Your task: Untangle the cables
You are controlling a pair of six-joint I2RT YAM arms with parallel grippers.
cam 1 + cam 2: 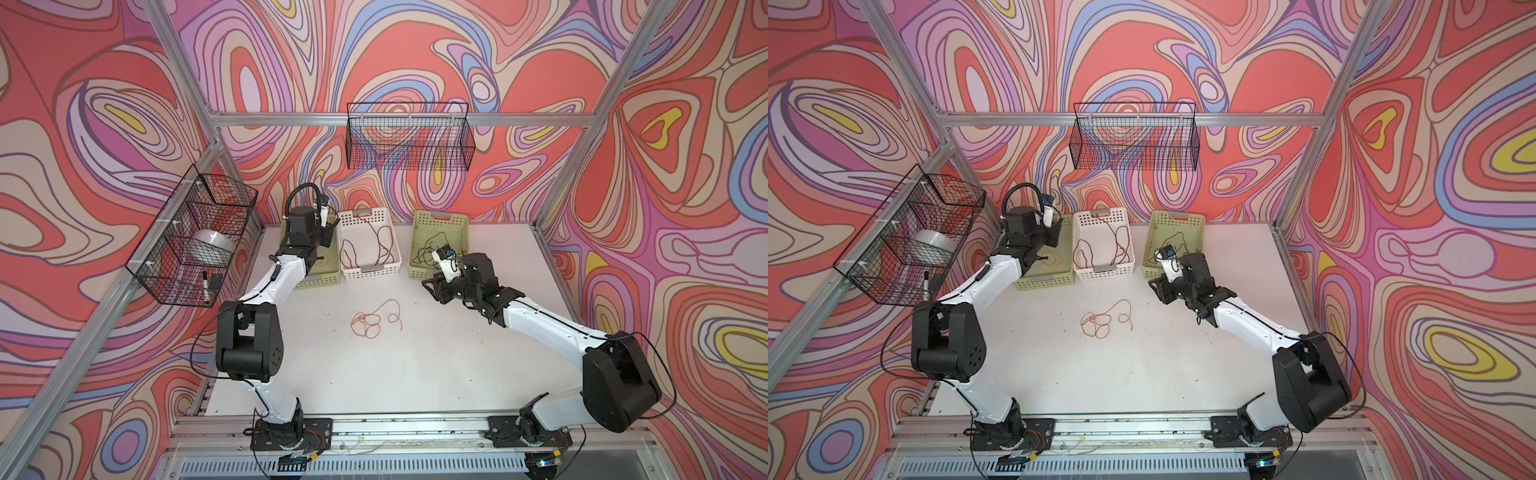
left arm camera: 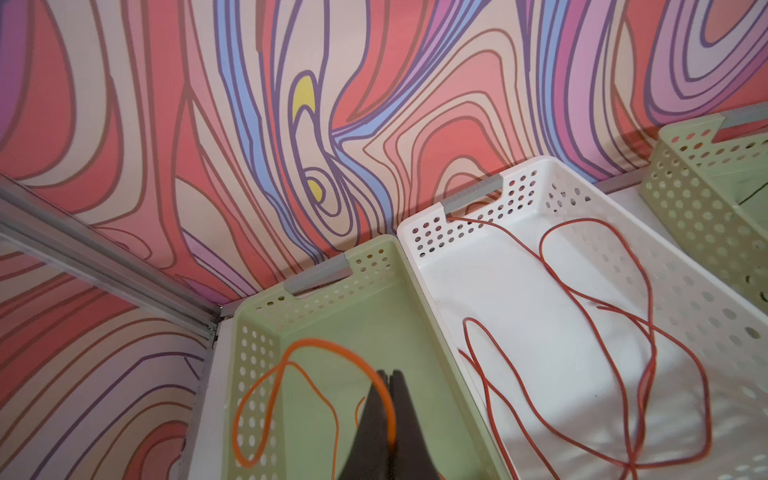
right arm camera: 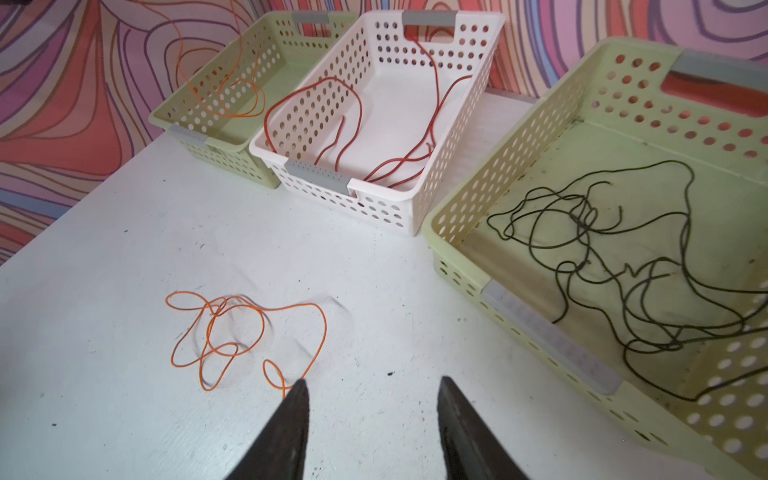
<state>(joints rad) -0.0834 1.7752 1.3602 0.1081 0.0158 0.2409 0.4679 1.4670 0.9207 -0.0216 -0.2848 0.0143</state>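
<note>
Landmark: white basket (image 1: 370,274) at the far edge of the bench (image 1: 415,374), the middle one in a row of three baskets.
Reddish-brown cable (image 3: 433,108): inside the white basket, in long loose loops; one end goes up to the handle opening of its far wall.
Left green basket (image 2: 353,328): directly left of the white basket; the rims seem to touch.
Left gripper (image 2: 388,374): over the left green basket, just beside the white basket; the jaws are closed and pinch the held orange cable (image 2: 324,341).
Held orange cable: loops from the jaws down into the left green basket.
Right green basket (image 3: 519,137): right of the white basket, a little apart.
Black cable (image 3: 582,212): tangled loops inside the right green basket.
Loose orange cable (image 3: 216,316): on the bare bench in front of the white basket, apart from it, in several crossing loops.
Right gripper (image 3: 372,384): over the bench, in front and to the right of the white basket; the jaws stand apart with nothing between them, and the loose orange cable lies well below and to the left of the tips.
</note>
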